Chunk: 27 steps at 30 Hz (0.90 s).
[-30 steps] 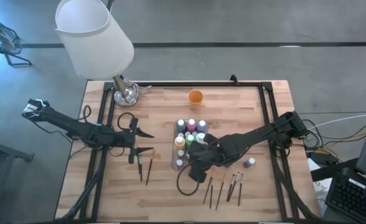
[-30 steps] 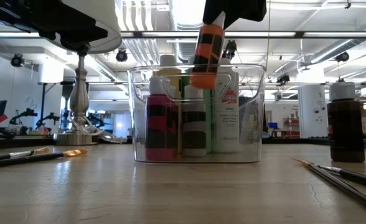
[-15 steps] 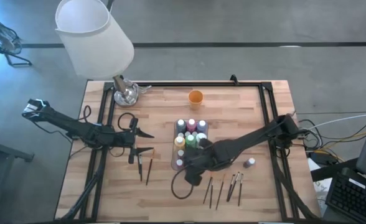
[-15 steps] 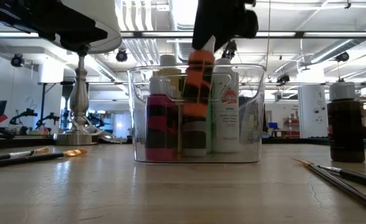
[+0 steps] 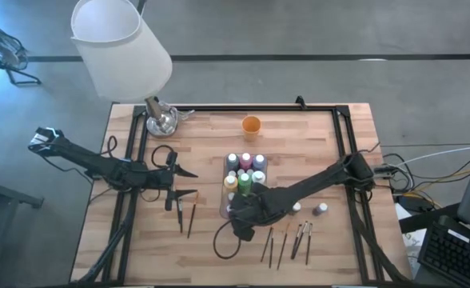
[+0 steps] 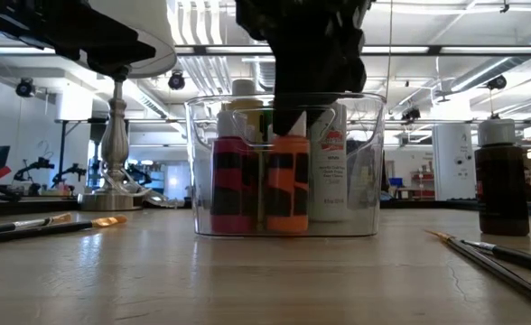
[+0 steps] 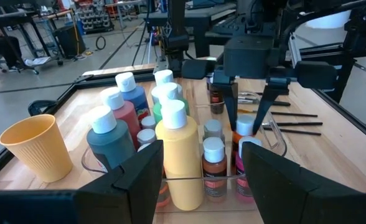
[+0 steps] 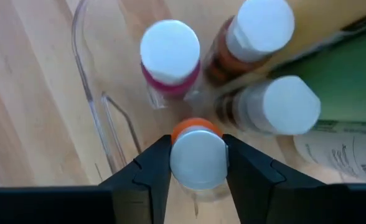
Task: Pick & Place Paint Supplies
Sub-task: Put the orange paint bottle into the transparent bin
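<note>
**Orange bottle stands in the tray, right gripper's fingers on its cap**

At the left of the table (image 5: 203,136) stands a lamp, its white shade (image 5: 119,46) over a silver base (image 5: 161,120). The left gripper (image 5: 189,183) waits nearby over bare wood with its fingers spread wide and nothing between them. Just beside it lie two paintbrushes (image 5: 185,218), side by side.

Further right, one orange cup (image 5: 251,124) stands near the far edge. Below it sits the clear tray (image 5: 225,210), packed with paint bottles. The high view shows about eleven caps there; the rest are hidden under the right arm. The left wrist view counts more: six large bottles, namely a teal one (image 7: 110,137), a red one, a blue one, a yellow one (image 7: 179,157), a green one and a white one, with smaller bottles behind and beside them.

The right gripper (image 5: 239,216) is over the tray's near end. Its wrist view and the left wrist view both show the grip: two dark fingers (image 8: 147,174) set on either side of the white cap of an orange bottle (image 8: 198,155), beside a pink bottle (image 8: 169,53). The low view alone shows that the orange bottle (image 6: 288,194) stands upright on the tray floor, next to the pink one.

To the right, six more brushes (image 5: 287,240) lie on the table, and two small bottles stand outside the tray: a white-capped one (image 5: 296,208) and a dark one (image 5: 320,210).
</note>
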Tool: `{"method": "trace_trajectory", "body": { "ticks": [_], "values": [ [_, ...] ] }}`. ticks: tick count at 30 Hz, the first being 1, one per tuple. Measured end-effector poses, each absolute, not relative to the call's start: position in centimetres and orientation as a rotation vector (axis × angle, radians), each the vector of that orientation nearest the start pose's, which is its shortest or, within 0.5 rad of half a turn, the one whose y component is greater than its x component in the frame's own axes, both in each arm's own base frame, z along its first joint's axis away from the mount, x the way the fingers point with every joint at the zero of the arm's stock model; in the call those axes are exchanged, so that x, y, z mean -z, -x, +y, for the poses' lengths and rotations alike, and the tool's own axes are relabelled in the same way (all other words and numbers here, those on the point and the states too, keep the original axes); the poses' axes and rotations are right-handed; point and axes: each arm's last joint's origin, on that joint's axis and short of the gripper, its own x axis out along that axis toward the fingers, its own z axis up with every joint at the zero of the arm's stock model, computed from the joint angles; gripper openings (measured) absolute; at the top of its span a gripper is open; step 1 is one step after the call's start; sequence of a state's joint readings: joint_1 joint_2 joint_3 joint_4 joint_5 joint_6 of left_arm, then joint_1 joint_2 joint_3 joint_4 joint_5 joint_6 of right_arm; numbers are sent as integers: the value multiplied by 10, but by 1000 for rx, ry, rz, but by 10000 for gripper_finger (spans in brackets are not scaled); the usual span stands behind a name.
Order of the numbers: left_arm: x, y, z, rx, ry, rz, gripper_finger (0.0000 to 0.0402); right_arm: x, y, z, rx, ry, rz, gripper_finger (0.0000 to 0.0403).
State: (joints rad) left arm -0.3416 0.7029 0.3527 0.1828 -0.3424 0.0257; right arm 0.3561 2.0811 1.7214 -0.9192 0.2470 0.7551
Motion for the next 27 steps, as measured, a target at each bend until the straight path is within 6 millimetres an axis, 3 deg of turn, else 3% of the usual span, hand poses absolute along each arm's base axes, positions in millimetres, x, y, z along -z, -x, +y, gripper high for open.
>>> {"method": "trace_trajectory", "body": {
  "ticks": [9,17,27],
  "values": [
    [-231,-157,-45,1,-82,158,222,-211,-407,139,352,-272,1148,113],
    [-231,-157,-45,1,-82,158,222,-210,-406,139,343,-280,1159,157],
    [-231,-157,-45,1,-82,158,222,-210,-406,139,325,-279,1177,183]
  ]
}}
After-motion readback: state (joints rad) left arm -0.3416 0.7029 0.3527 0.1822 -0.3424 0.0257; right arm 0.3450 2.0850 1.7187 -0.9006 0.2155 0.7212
